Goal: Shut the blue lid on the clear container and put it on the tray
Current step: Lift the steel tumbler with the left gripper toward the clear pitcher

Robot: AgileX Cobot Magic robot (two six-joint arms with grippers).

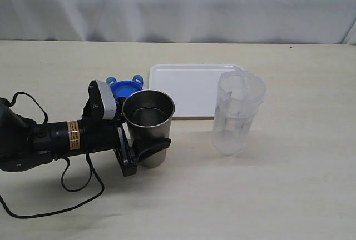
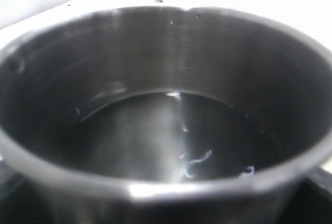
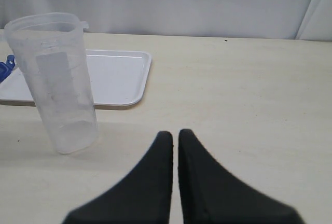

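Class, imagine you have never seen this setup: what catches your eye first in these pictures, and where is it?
First comes the steel cup at the left of the exterior view, with the left gripper set around it; the cup fills the left wrist view. Next, the clear container stands upright and lidless on the table by the right corner of the white tray. The blue lid peeks out behind the cup, beside the tray's left end.

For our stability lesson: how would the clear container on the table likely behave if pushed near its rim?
The clear container stands tall and narrows toward its base, so it would probably tip rather than slide. It looks empty and thin-walled, so likely light and slightly flexible when gripped.
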